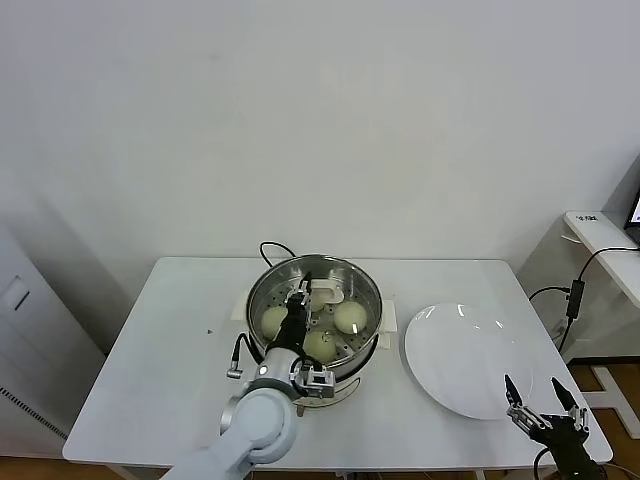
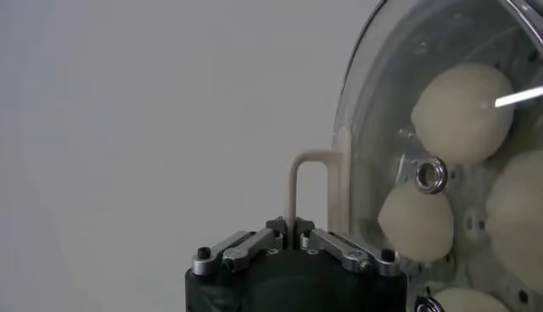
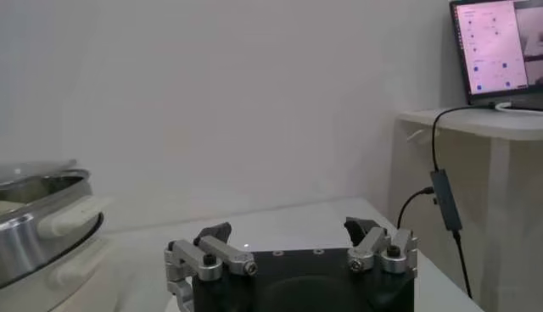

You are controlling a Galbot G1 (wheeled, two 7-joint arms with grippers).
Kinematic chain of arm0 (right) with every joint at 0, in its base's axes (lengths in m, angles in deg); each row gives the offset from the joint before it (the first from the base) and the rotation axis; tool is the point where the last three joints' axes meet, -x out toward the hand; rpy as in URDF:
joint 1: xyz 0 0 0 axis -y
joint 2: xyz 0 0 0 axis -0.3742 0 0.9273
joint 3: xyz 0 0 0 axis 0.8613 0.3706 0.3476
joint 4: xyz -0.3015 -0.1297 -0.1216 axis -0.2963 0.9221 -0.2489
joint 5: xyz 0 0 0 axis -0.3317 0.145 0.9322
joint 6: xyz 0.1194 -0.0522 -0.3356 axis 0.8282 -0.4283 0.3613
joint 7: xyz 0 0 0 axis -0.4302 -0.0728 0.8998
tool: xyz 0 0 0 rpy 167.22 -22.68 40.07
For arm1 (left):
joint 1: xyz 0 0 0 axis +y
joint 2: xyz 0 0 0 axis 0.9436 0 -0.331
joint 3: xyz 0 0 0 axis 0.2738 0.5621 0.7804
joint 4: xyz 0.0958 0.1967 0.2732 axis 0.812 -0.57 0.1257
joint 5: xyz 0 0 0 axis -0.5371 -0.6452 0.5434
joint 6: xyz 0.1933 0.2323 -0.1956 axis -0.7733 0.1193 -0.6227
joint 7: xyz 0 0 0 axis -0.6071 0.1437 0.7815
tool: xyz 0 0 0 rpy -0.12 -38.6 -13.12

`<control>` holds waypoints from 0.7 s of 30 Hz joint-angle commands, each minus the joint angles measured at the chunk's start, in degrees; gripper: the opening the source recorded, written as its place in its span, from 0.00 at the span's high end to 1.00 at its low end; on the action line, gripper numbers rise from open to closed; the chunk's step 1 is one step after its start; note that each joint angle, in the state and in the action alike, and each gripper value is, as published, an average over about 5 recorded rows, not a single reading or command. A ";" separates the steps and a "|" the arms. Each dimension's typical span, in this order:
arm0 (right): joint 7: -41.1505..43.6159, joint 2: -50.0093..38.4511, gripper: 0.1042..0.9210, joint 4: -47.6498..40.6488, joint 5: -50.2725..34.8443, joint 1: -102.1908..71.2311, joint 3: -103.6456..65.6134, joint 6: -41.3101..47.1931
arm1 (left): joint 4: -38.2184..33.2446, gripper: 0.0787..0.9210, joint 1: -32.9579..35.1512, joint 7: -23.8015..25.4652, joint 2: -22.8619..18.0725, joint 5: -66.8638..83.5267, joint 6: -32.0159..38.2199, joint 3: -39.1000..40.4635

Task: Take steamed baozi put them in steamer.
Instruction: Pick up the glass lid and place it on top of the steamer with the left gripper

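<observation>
Blocked over the round shiny stainless-steel steamer [image 1: 314,312] by the left gripper [image 1: 297,300] clamping a glass lid's white handle [image 2: 308,182]; open tabletop around the flat white plate [image 1: 470,358].

We see a bright, even room with soft shadows. Light shines off the steamer [image 1: 314,312] and the glass lid [image 2: 441,153].

Counts: four buns in the left wrist view, seen through the glass lid [image 2: 399,127] – one [image 2: 462,110], two [image 2: 416,222], three [image 2: 517,216], four [image 2: 462,301]; only three show clearly from the head view. One steamer [image 1: 315,315]. One lid. One white plate [image 1: 470,360]. One surface [image 1: 180,340]. Two grippers: left [image 1: 297,305], right [image 1: 540,400]. One laptop [image 3: 501,47] on one side stand.
</observation>
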 commanded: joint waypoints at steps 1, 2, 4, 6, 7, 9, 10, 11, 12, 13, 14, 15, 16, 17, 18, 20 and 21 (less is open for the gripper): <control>0.26 0.12 0.12 0.12 -0.09 -0.37 -0.51 -0.33 | 3.85 0.95 -1.01 -0.20 -1.00 -1.44 -0.46 0.41; 0.27 0.13 0.12 0.15 -0.10 -0.37 -0.53 -0.37 | 3.91 0.95 -1.02 -0.21 -0.96 -1.52 -0.41 0.34; 0.29 0.14 0.12 0.26 -0.14 -0.36 -0.53 -0.41 | 4.05 0.95 -1.01 -0.34 -0.87 -1.71 -0.32 0.23; 0.30 0.16 0.12 0.45 -0.21 -0.34 -0.50 -0.42 | 4.16 0.95 -0.90 -0.78 -0.83 -1.80 -0.27 0.11; 0.30 0.16 0.12 0.55 -0.24 -0.34 -0.48 -0.42 | 4.14 0.95 -0.80 -1.09 -0.84 -1.83 -0.24 0.02; 0.30 0.15 0.12 0.72 -0.29 -0.34 -0.43 -0.42 | 3.72 0.95 -0.48 -1.86 -0.86 -1.57 -0.22 -0.18; 0.30 0.14 0.12 0.78 -0.31 -0.33 -0.42 -0.42 | 3.25 0.95 -0.23 -2.15 -0.83 -1.09 -0.20 -0.28; 0.30 0.13 0.12 0.81 -0.31 -0.31 -0.40 -0.43 | 2.59 0.95 0.07 -2.43 -0.76 -0.50 -0.21 -0.36; 0.31 0.11 0.12 0.83 -0.33 -0.29 -0.38 -0.45 | 1.75 0.95 0.44 -2.65 -0.66 0.17 -0.24 -0.45; 0.32 0.10 0.12 0.82 -0.35 -0.26 -0.34 -0.48 | 0.82 0.94 0.87 -2.78 -0.52 0.95 -0.19 -0.57; 0.33 0.08 0.12 0.80 -0.35 -0.22 -0.31 -0.50 | -0.15 0.93 1.36 -2.94 -0.36 1.87 -0.18 -0.71; 0.34 0.05 0.12 0.78 -0.36 -0.18 -0.25 -0.52 | -1.22 0.91 1.90 -3.07 -0.17 2.71 -0.22 -0.89; 0.35 0.01 0.12 0.76 -0.36 -0.14 -0.21 -0.52 | -2.29 0.89 2.48 -3.17 0.10 3.73 -0.25 -1.11; 0.35 -0.05 0.12 0.72 -0.36 -0.08 -0.15 -0.52 | -3.35 0.86 3.12 -3.26 0.44 5.09 -0.28 -1.34; 0.36 -0.11 0.12 0.67 -0.36 0.02 -0.07 -0.51 | -4.51 0.82 3.77 -3.36 0.91 6.68 -0.36 -1.58; 0.36 -0.26 0.12 0.53 -0.35 0.28 0.18 -0.47 | -6.77 0.76 5.17 -3.46 2.12 10.00 -0.44 -2.20; 0.36 -0.34 0.12 0.43 -0.34 0.45 0.35 -0.45 | -7.87 0.72 5.88 -3.57 2.77 11.65 -0.44 -2.55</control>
